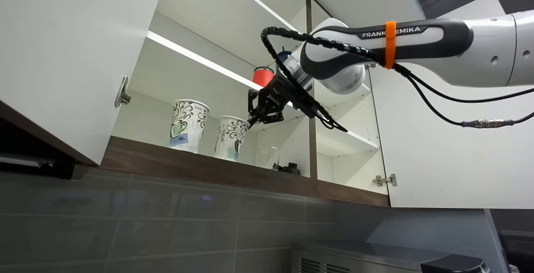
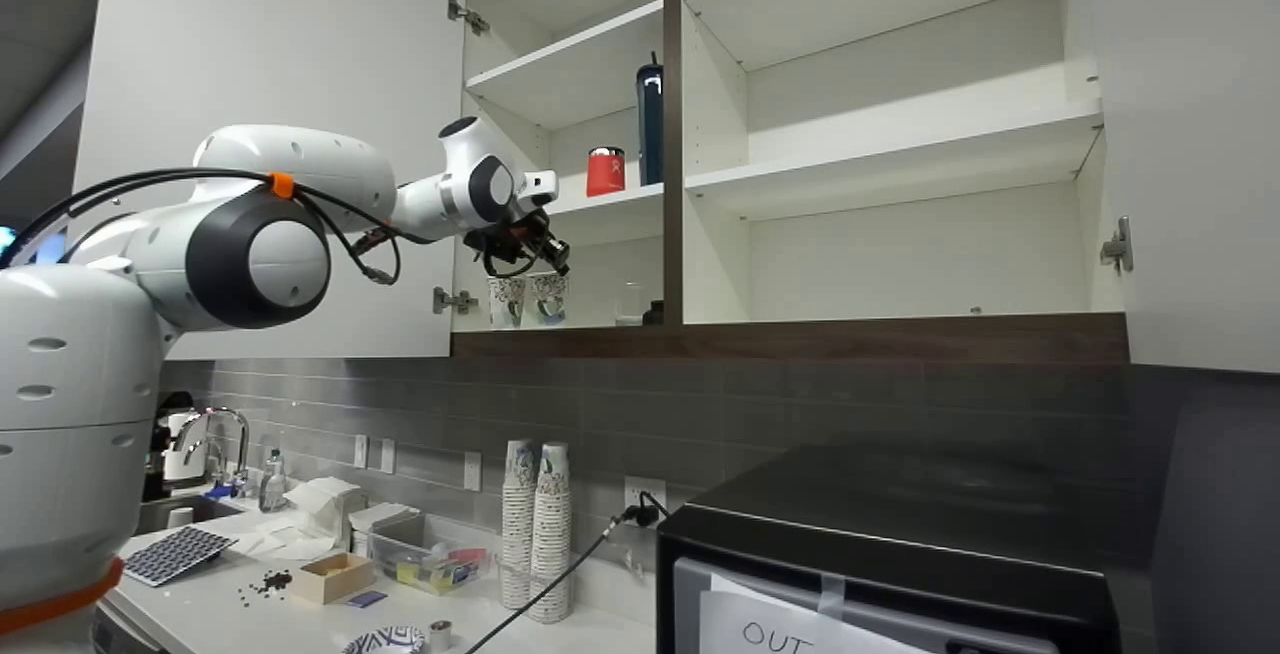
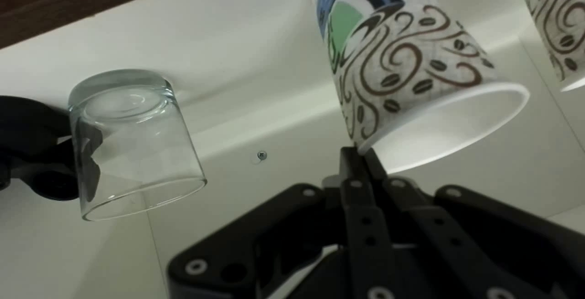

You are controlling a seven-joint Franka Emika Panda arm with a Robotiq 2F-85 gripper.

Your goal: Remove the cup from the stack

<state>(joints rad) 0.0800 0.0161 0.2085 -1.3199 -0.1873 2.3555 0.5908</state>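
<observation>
My gripper (image 3: 364,155) is shut on the rim of a white patterned cup (image 3: 402,61), one finger outside the wall and one inside. This cup also shows in an exterior view (image 1: 231,137), where the gripper (image 1: 251,122) reaches it from the upper right. Its base looks to be at the shelf in the wrist view. A second, alike cup (image 1: 190,125) stands beside it with a gap between; it also shows at the edge of the wrist view (image 3: 564,20). No nested stack shows on the shelf. In an exterior view the gripped cup is partly covered by the gripper.
A clear glass (image 3: 137,148) and a black object (image 3: 36,148) stand on the same shelf. A red cup (image 2: 605,172) and dark bottle (image 2: 650,124) are on the shelf above. A wooden front edge (image 1: 167,156), a vertical divider (image 2: 673,134) and open doors bound the cabinet.
</observation>
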